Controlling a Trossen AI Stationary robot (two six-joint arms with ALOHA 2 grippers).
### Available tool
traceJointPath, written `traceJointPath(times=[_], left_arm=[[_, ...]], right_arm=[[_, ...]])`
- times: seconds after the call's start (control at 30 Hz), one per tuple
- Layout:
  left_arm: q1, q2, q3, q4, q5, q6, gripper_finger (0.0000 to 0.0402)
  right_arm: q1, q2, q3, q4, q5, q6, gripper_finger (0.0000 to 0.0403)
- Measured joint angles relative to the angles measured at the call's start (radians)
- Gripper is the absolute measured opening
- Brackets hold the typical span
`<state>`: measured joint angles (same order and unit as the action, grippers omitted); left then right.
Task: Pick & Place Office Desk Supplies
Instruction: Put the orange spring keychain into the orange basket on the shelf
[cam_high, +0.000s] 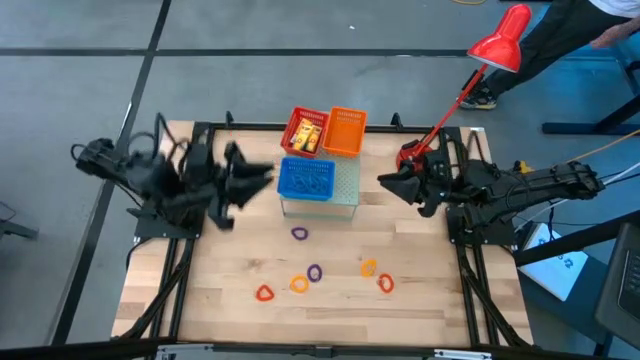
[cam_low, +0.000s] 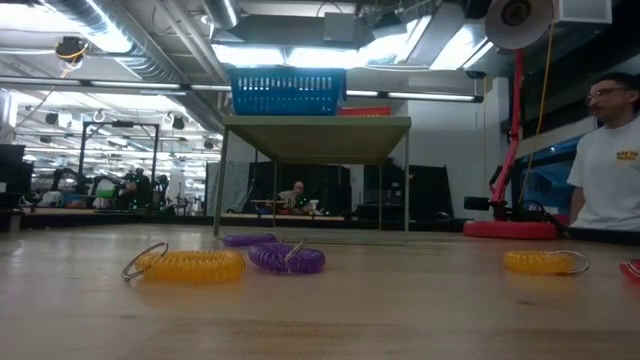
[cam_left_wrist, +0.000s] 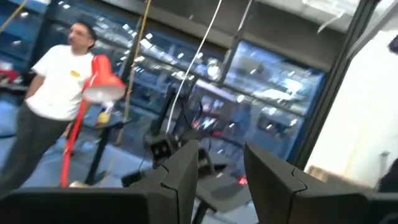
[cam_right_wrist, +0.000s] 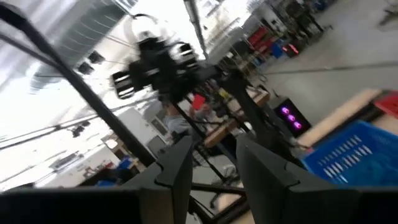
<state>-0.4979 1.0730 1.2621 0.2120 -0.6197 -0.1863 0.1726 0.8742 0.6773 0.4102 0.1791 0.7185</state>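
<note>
Both the left gripper (cam_high: 268, 178) and right gripper (cam_high: 384, 184) hover spread and empty, the coil loops (cam_high: 314, 272) lying well apart at six o'clock.

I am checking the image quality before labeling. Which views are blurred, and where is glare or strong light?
High view: even light, mostly sharp; the left claw is smeared. Low view: the coils, such as the yellow coil, are fairly clear, while bright ceiling lights glare above the blue basket. Left wrist view: the red lamp and the person are blurred. Right wrist view: heavy streaking, washed-out white.
</note>
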Motion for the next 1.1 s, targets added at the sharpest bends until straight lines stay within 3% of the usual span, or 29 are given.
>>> traceJointPath(times=[0.2,0.33,0.43,0.6,0.7,0.83,1.1], left_arm=[[-0.262,0.083,0.000,0.011,-0.384,0.061,0.0125],[-0.380,0.155,0.000,0.006,-0.525,0.068,0.0125],[-0.441,0.185,0.000,0.008,-0.609,0.046,0.0125],[-0.492,0.196,0.000,0.009,-0.639,0.041,0.0125],[-0.504,0.195,0.000,0.009,-0.638,0.071,0.0125],[-0.509,0.195,0.000,0.009,-0.620,0.140,0.0125],[-0.472,0.174,0.000,0.008,-0.523,0.189,0.0125]], right_arm=[[0.001,0.062,0.000,-0.016,0.041,0.109,0.0128],[0.000,0.134,0.000,0.035,-0.054,0.167,0.0128],[0.004,0.194,0.001,0.062,0.005,0.224,0.0128],[0.014,0.252,0.000,0.112,0.145,0.291,0.0128],[0.023,0.264,0.000,0.200,0.172,0.237,0.0128],[0.024,0.264,0.002,0.323,0.066,0.180,0.0128],[0.055,0.264,0.002,0.482,-0.023,0.126,0.0128]])
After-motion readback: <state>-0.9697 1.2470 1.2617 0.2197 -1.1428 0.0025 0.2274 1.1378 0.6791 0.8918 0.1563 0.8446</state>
